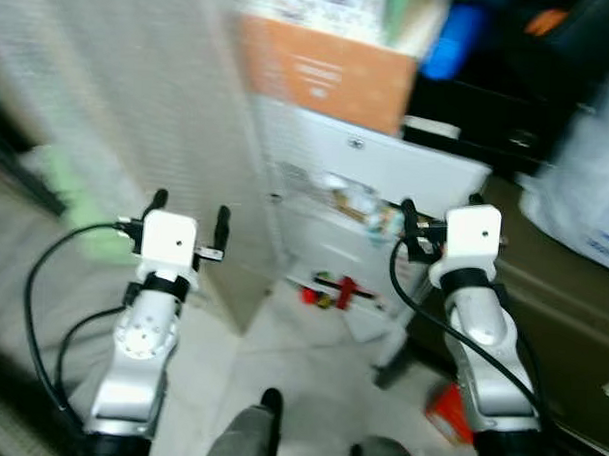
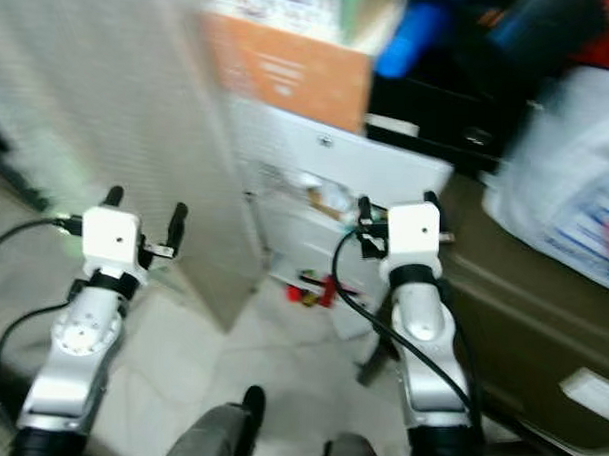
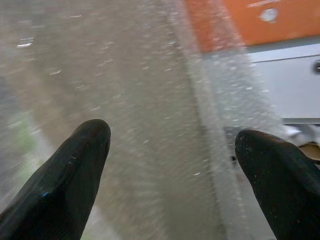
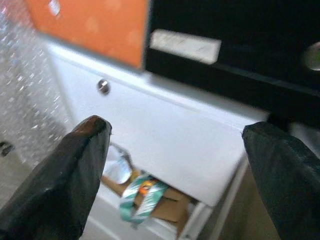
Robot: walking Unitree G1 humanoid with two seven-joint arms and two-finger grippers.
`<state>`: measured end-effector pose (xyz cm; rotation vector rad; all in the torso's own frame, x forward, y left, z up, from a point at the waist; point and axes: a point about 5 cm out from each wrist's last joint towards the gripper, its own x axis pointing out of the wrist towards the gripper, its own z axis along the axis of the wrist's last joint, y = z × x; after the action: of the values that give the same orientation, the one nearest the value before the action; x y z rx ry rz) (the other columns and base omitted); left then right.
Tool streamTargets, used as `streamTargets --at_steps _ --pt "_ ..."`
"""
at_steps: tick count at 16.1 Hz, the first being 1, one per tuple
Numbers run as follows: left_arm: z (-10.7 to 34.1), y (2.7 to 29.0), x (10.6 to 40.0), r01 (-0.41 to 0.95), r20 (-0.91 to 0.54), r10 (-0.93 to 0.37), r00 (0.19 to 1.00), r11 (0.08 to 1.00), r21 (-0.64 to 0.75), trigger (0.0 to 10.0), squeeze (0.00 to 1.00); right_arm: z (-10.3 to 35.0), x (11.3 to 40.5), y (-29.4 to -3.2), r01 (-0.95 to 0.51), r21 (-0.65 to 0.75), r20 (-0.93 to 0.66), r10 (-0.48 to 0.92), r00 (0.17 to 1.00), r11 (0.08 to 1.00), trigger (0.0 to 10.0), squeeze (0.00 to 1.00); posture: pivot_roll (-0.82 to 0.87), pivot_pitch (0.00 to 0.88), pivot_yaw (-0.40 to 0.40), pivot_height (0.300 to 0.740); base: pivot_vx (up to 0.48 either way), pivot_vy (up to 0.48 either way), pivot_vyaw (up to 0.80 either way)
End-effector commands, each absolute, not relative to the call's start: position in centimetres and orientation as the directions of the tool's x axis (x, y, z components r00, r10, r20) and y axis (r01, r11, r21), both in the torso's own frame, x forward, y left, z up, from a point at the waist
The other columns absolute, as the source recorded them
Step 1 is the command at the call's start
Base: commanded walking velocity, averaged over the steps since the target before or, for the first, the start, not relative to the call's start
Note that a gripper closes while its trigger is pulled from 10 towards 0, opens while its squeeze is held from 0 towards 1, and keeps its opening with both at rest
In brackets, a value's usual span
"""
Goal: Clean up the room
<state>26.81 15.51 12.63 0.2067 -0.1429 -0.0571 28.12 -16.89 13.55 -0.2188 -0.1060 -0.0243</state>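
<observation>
Head views, grippers: your left gripper (image 1: 189, 219) and right gripper (image 1: 437, 215) are both raised in front of you, fingers apart, holding nothing.
Head views, the clutter: a white drawer unit (image 1: 387, 171) stands ahead with its drawer tipped open and bits spilling from it; small red items (image 1: 334, 289) lie on the floor (image 1: 310, 358) at its foot, and another red thing (image 1: 448, 411) lies on the floor near your right arm. An orange box (image 1: 330, 74) sits on the unit's top edge.
Head views, risk: everything is smeared, so you look to be on the move; reach now and you would likely misjudge where the red items lie.
Left wrist view: the spread fingers (image 3: 65, 180) face a pale textured panel (image 3: 125, 115) close ahead. Swing left and you could scrape it.
Right wrist view: the parted fingers (image 4: 65, 175) frame the white drawer front (image 4: 170, 145), with a teal-striped wrapper (image 4: 142, 197) and cardboard inside. Push forward and you might knock the tilted drawer further or spill more.
Feet: stepping ahead could kick the red items under the unit.
</observation>
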Motion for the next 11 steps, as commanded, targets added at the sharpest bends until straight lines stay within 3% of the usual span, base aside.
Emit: streamTargets --at_steps 1,11 --pt "12.4 15.4 26.8 0.037 0.135 -0.068 0.989 0.975 0.219 10.0 0.0 13.0 27.9 -17.2 0.044 -0.205 0.091 -0.026 0.996 0.978 10.0 0.0 -0.08 0.053 0.047 0.74 0.0 0.0 0.8" --pt "12.0 15.0 25.6 0.04 0.15 -0.078 0.986 0.969 0.244 10.0 0.0 12.4 27.1 -17.3 0.011 -0.224 0.077 0.006 0.997 0.975 10.0 0.0 -0.09 0.091 0.02 0.74 0.0 0.0 0.8"
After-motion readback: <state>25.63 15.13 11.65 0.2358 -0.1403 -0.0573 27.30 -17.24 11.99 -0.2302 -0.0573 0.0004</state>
